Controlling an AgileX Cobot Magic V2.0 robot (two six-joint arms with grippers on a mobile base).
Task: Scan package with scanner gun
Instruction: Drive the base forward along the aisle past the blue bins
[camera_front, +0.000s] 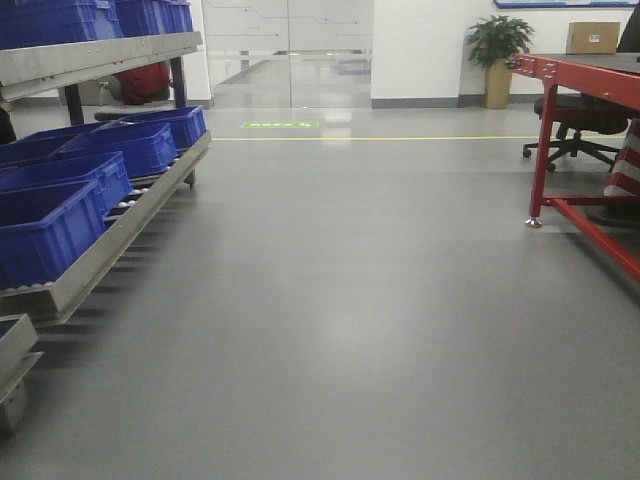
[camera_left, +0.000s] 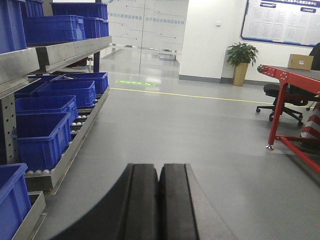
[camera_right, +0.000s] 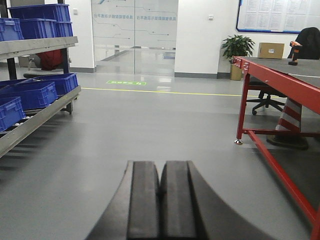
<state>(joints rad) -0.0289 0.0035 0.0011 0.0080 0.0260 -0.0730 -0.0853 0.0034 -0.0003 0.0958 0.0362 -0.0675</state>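
The right gripper (camera_right: 160, 200) fills the bottom edge, its two black fingers (camera_right: 144, 200) pressed together with nothing between them, above a grey floor (camera_right: 150, 130). To the right stands a red table (camera_right: 280, 80). At its far end are a brown cardboard box (camera_right: 271, 50) and, near it, a small orange and black scanner gun (camera_right: 294, 54), too small for detail. On the left, blue bins (camera_right: 35, 94) sit on a metal rack (camera_right: 42, 114). A potted plant (camera_right: 237, 47) stands by the far wall, beside glass doors (camera_right: 135, 35), and a yellow line (camera_right: 165, 92) crosses the floor.
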